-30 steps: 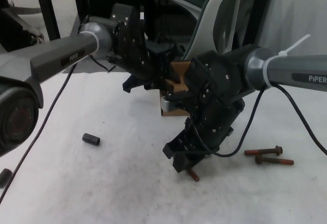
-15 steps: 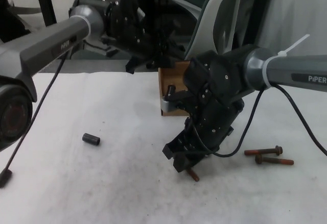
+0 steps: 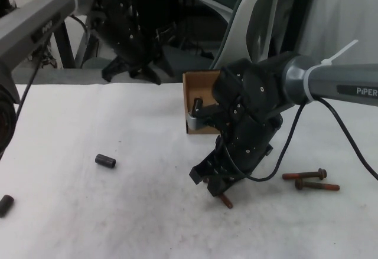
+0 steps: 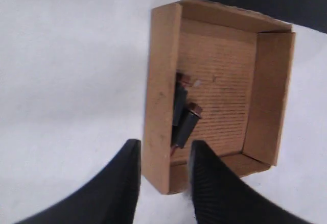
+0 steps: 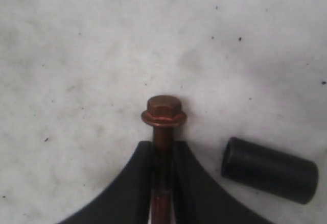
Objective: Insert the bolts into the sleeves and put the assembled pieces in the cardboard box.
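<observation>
Right gripper (image 3: 214, 182) (image 5: 162, 145) low over the white bench (image 3: 147, 223), jaws pinching a copper-coloured flanged bolt (image 5: 163, 113) by the shank, hex head out beyond the fingertips and close to the bench top. Just beside that bolt, a black sleeve (image 5: 269, 170) on its side, apart from it. Left gripper (image 3: 133, 75) (image 4: 164, 147) raised to the left of the cardboard box (image 3: 198, 82) (image 4: 161, 101), jaws spread with nothing between them. Inside the box, two assembled pieces (image 4: 185, 124) against one side wall (dark sleeves with copper bolt heads showing at one end). On the bench to the right of the right arm, two loose bolts (image 3: 304, 175) side by side. Further left, a lone sleeve (image 3: 105, 161), and another (image 3: 6, 205) at the bench's near left edge.
</observation>
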### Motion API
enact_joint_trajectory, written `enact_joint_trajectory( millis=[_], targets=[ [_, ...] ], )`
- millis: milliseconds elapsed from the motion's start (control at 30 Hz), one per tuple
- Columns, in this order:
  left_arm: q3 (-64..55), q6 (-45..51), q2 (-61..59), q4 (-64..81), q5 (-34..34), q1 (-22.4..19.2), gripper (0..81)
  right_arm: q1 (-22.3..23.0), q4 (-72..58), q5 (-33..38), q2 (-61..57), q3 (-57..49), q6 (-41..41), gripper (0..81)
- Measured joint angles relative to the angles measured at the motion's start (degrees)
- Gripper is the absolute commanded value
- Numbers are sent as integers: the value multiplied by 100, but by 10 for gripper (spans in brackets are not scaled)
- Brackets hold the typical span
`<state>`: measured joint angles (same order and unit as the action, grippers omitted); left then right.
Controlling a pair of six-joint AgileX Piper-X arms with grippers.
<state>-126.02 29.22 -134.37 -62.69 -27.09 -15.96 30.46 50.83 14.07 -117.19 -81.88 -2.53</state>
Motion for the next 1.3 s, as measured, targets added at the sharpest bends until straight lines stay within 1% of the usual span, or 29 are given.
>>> enact_joint_trajectory(
  millis=[333,667,733,833,933,1067,1167,1200,1300],
  targets=[
    [-10,-37,319,-948,845,103,312,0,-76,-25,230,0,0,3],
    [-6,634,482,-1831,1137,97,312,0,-233,-63,1056,0,0,3],
    [-6,817,557,-1969,1448,70,312,0,-233,-77,1138,0,0,3],
    [-6,942,808,-2055,1730,10,312,0,-233,-131,1450,0,0,3],
    [-15,980,976,-2194,1828,-4,312,0,-284,-139,1736,39,0,3],
    [-15,980,1045,-2498,2039,-34,312,0,-509,-153,2042,360,0,3],
    [138,1106,1113,-2538,2239,-119,312,0,-886,-159,2657,1238,100,3],
    [322,1225,1223,-2554,2318,-209,312,0,-965,-159,2803,1430,146,3],
    [505,1373,1339,-2566,2330,-278,312,0,-1153,-165,3236,1954,253,3]
  ],
)
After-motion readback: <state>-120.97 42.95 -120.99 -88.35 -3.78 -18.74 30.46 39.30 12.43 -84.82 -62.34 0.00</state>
